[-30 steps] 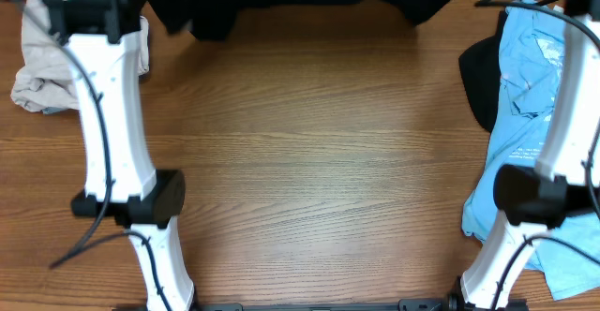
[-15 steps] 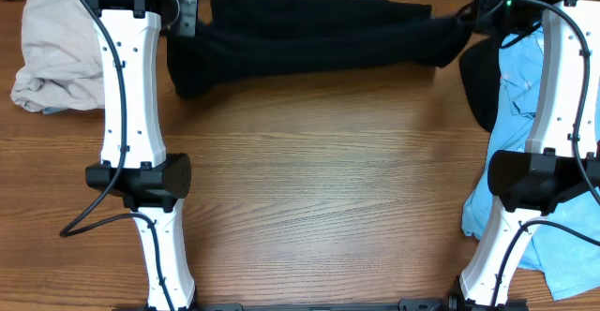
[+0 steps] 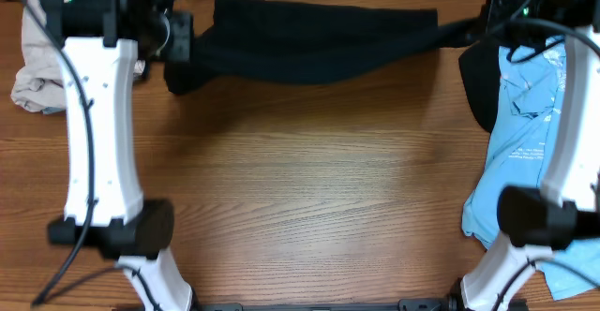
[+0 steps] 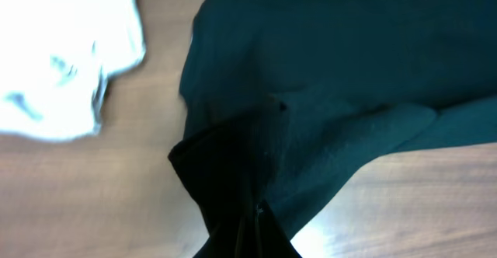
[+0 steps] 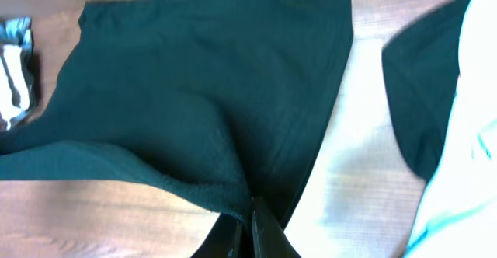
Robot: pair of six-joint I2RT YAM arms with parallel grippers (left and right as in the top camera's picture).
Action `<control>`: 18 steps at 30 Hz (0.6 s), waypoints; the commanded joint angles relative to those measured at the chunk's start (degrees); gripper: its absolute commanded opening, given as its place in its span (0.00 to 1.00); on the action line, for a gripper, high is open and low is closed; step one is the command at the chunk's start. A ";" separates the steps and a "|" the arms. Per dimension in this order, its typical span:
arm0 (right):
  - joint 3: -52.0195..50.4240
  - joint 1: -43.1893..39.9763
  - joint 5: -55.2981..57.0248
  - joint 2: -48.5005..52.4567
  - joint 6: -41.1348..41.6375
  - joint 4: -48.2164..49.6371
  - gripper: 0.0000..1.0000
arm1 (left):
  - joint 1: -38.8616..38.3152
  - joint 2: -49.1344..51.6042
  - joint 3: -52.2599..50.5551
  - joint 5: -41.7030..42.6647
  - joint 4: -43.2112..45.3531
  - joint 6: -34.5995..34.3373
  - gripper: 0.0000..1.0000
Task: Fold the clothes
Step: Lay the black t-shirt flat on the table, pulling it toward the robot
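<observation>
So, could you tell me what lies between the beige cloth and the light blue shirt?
The black garment, stretched between the left gripper and right gripper, each shut on one end; the overhead view shows it.

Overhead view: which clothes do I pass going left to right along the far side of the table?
beige cloth → black garment → blue shirt

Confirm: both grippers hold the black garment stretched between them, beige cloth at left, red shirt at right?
No. The shirt at right is light blue, not red; the overhead view shows it. Otherwise right: left gripper and right gripper hold the black garment stretched between them, beige cloth at left.
</observation>
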 commanded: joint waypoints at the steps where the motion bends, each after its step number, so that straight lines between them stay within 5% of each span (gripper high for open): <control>1: -10.23 -0.04 3.43 -6.69 1.44 0.00 0.04 | 0.66 -6.21 -8.48 -4.92 -0.11 -3.21 0.04; 18: -62.64 -0.02 4.85 -41.13 7.72 6.78 0.04 | 1.11 -26.29 -43.08 -8.13 0.61 -11.02 0.04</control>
